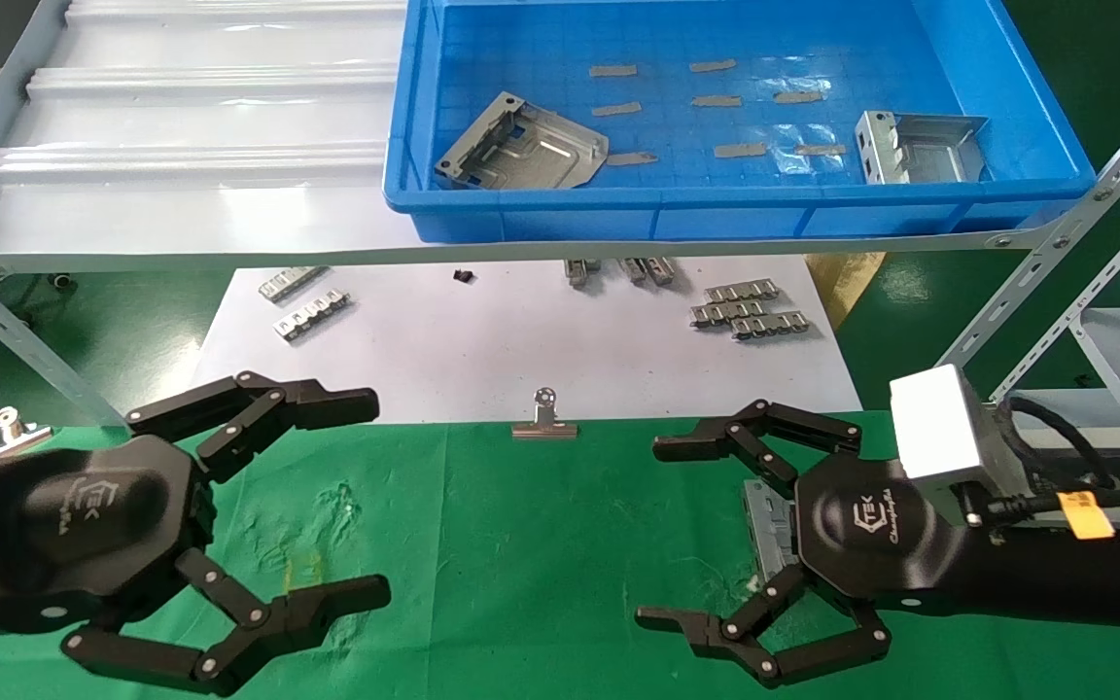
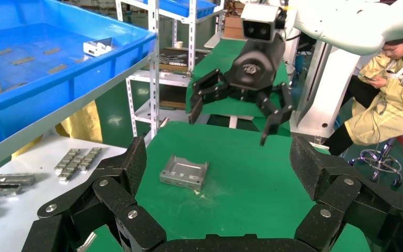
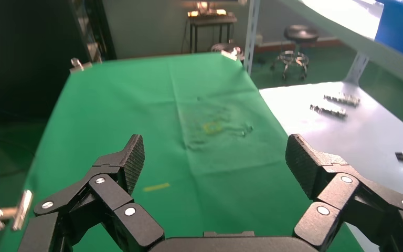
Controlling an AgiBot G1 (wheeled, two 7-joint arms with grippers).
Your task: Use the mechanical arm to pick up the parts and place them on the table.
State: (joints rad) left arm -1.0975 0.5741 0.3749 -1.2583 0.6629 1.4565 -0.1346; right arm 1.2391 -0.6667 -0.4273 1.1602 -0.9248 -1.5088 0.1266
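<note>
One grey bracket part [image 1: 766, 525] lies on the green-cloth table [image 1: 521, 544], partly hidden under my right gripper's palm; it shows whole in the left wrist view [image 2: 184, 172]. Two more parts [image 1: 521, 146] [image 1: 920, 148] lie in the blue bin [image 1: 1036, 185] on the shelf. My right gripper [image 1: 652, 531], the one with the silver box at its wrist, is open and empty, hovering well above that part; it also shows in the left wrist view [image 2: 230, 128] and its own view [image 3: 218, 157]. My left gripper [image 1: 373, 498] [image 2: 220, 163] is open and empty over the table's left.
A white paper sheet [image 1: 521, 340] behind the cloth holds small toothed strips [image 1: 750, 311] [image 1: 312, 313]. A silver binder clip [image 1: 544, 420] sits at the cloth's far edge. The ribbed white shelf [image 1: 181, 146] overhangs the back. A seated person [image 2: 393, 89] is beyond the table.
</note>
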